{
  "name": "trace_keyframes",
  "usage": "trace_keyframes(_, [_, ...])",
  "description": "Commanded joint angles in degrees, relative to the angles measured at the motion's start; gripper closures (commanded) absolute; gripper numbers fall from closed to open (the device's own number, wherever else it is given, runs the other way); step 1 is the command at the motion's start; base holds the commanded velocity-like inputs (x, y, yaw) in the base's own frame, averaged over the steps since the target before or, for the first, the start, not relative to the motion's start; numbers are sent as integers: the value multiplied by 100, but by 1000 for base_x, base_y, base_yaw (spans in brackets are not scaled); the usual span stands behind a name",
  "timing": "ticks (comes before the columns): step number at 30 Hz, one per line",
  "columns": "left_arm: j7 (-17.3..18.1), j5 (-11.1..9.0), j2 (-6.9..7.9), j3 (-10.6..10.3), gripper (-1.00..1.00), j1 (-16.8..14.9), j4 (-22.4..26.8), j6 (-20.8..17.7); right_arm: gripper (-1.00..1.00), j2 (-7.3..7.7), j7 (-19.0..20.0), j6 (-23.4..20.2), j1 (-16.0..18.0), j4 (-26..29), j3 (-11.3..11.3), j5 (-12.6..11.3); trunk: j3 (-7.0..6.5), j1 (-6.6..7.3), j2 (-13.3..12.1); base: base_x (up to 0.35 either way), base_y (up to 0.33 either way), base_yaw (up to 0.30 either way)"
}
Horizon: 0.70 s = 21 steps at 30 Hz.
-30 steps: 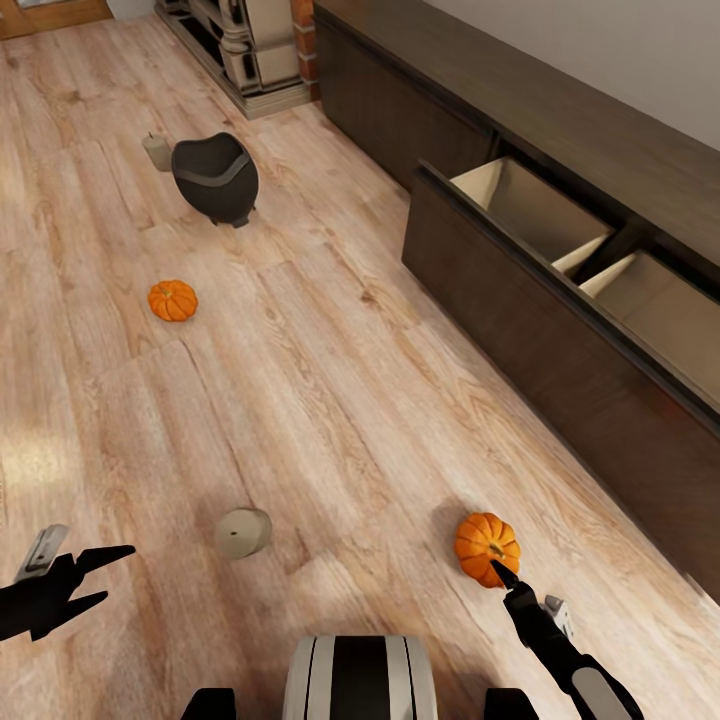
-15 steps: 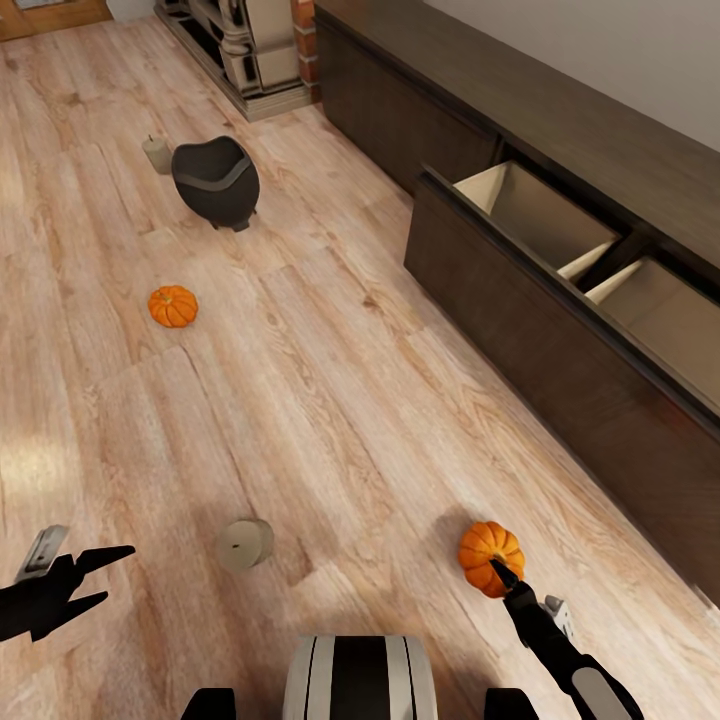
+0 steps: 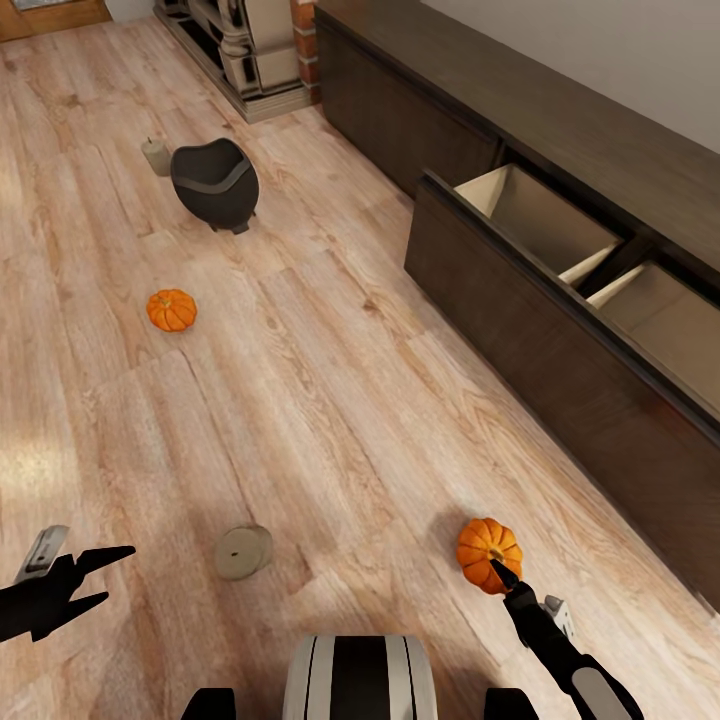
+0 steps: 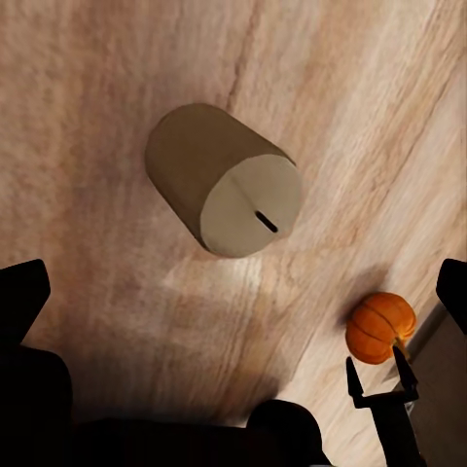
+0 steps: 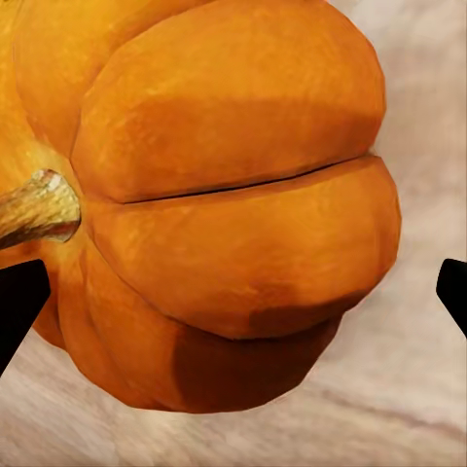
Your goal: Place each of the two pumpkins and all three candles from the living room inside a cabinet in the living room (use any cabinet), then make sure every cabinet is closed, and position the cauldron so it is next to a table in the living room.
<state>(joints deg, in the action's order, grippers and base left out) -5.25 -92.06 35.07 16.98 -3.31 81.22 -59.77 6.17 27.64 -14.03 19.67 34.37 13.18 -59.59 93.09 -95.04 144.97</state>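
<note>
Right gripper [image 3: 497,570] jaws wide open, nothing held, straddling the near ribbed orange pumpkin [image 3: 489,549] on the pale plank floor [image 3: 330,400]; centre it before closing; left gripper [image 3: 108,575] open, empty.

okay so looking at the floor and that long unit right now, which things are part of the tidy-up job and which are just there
Part of the job:
near pumpkin, at the right claw
far pumpkin
near candle
far candle
cauldron
cabinet, front pulled open

Just there:
fireplace base
wood floor
left claw, open and holding nothing
</note>
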Motion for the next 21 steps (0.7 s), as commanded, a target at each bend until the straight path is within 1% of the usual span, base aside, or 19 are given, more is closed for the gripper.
trace_keyframes(1, [-55, -57, 0, 3, -100, -3, 1, -23, -100, -2, 13, -56, 2, -1, 18, -53, 3, 1, 1, 2, 0, 0])
trace_keyframes(16, [-55, -58, -9, -1, -100, -3, -1, -23, -100, -5, -23, -53, 2, -1, 18, -53, 3, 1, 1, 20, 0, 0])
trace_keyframes(21, [-55, -58, -9, -1, -100, -3, 0, -23, -100, -10, -58, 136, 2, -1, 19, -53, 3, 1, 1, 13, 0, 0])
